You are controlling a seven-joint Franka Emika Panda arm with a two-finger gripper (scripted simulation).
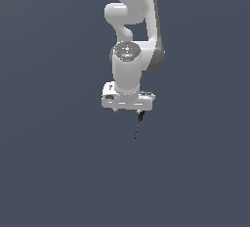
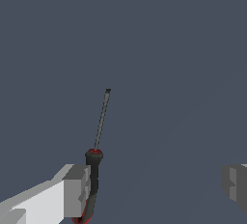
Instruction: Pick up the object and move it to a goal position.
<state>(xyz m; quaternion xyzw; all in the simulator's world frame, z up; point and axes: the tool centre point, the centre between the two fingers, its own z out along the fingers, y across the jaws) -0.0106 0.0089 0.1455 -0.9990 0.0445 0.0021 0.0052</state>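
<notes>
The object is a tiny screwdriver with a red-and-black handle [image 2: 93,162] and a thin dark shaft. In the wrist view its handle lies right against the inner side of one white finger [image 2: 76,189], and its shaft points away from the hand. The other finger [image 2: 235,183] stands far off, with a wide gap between them. My gripper [image 2: 157,187] is open and holds nothing between its fingers. In the exterior view the screwdriver [image 1: 140,119] shows just below the end of the gripper [image 1: 127,109] on the exterior view's right, with its shaft slanting downward. Whether it rests on the floor, I cannot tell.
A plain dark grey-blue surface [image 1: 53,162] fills both views. The white arm [image 1: 132,20] rises above the hand. No goal marker shows.
</notes>
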